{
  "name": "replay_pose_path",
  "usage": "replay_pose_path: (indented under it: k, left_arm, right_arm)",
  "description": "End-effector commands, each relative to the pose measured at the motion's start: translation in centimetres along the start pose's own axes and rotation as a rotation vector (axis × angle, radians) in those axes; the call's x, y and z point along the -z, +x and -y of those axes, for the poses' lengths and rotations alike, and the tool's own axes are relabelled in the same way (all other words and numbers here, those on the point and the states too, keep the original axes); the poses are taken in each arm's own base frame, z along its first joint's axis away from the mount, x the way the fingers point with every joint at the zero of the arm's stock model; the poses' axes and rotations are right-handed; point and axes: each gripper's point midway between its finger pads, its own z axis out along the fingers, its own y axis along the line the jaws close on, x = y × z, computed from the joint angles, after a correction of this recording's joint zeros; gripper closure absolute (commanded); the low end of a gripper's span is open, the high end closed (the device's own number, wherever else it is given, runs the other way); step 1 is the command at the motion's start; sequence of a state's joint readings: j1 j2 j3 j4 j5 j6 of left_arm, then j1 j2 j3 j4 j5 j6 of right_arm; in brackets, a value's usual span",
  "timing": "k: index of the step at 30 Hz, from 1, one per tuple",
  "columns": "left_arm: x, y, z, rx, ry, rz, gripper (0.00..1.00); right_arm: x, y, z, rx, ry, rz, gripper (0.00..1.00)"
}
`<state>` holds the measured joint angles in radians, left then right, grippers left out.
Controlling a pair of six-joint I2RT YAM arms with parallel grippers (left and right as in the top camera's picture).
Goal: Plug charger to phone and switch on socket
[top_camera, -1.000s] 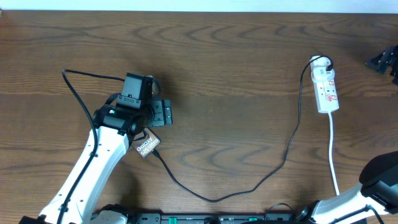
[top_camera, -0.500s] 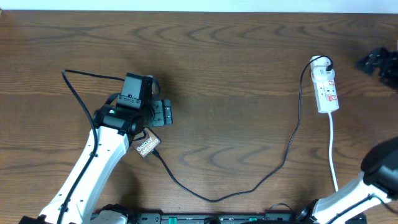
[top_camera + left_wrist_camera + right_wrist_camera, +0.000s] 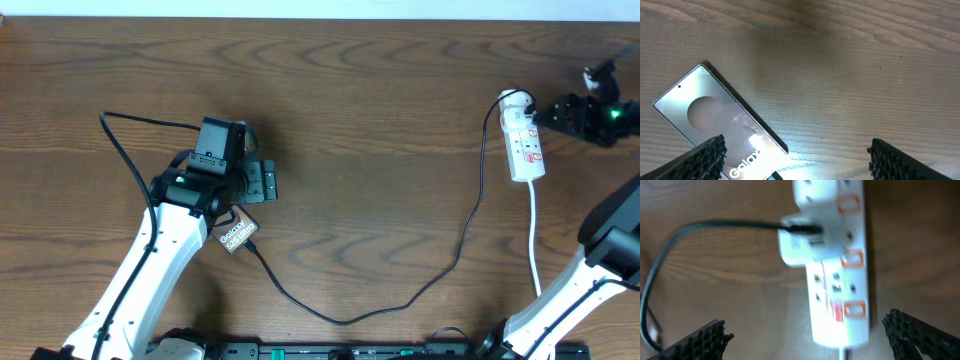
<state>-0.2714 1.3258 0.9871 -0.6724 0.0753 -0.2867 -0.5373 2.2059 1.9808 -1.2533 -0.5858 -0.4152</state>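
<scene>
The phone (image 3: pixel 715 120) lies flat on the wood, a glossy brownish slab with white "Galaxy" lettering; in the overhead view only its lettered end (image 3: pixel 237 236) shows beside the left arm. The charger (image 3: pixel 345 318), a thin black cable, runs from that end in a loop across the table to a white adapter (image 3: pixel 800 245) in the socket (image 3: pixel 837 255). Its small plug tip (image 3: pixel 773 175) sits at the phone's end; I cannot tell whether it is seated. My left gripper (image 3: pixel 800 165) hangs open above the phone's lettered end. My right gripper (image 3: pixel 810 340) is open, just right of the socket's adapter end.
The socket carries red-framed switches (image 3: pixel 855 309) along one side, and its white cord (image 3: pixel 537 250) runs toward the front edge. A thick black arm cable (image 3: pixel 125 150) curves behind the left arm. Bare wooden table (image 3: pixel 380 120) lies between the two arms.
My right gripper has swung in from the far right edge to just beside the socket. The left arm, phone and charger have not moved.
</scene>
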Motion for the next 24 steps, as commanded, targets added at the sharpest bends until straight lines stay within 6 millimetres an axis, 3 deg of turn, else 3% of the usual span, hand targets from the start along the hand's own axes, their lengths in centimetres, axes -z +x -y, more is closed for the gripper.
replay_pose_path:
  k: [1, 7, 13, 24]
  left_arm:
    - [0.3, -0.6, 0.3, -0.016, 0.002, 0.016, 0.11]
    - [0.3, -0.6, 0.3, -0.016, 0.002, 0.017, 0.11]
    - [0.3, -0.6, 0.3, -0.016, 0.002, 0.016, 0.11]
    - [0.3, -0.6, 0.3, -0.016, 0.002, 0.016, 0.11]
  right_arm:
    - [-0.7, -1.3, -1.1, 0.101, -0.019, 0.031, 0.01]
    - [-1.3, -2.6, -1.5, 0.154, -0.006, 0.066, 0.01]
    - [-1.6, -2.7, -1.8, 0.142, -0.008, 0.066, 0.01]
    - [-3.7, -0.9, -1.3, 0.105, -0.027, 0.025, 0.01]
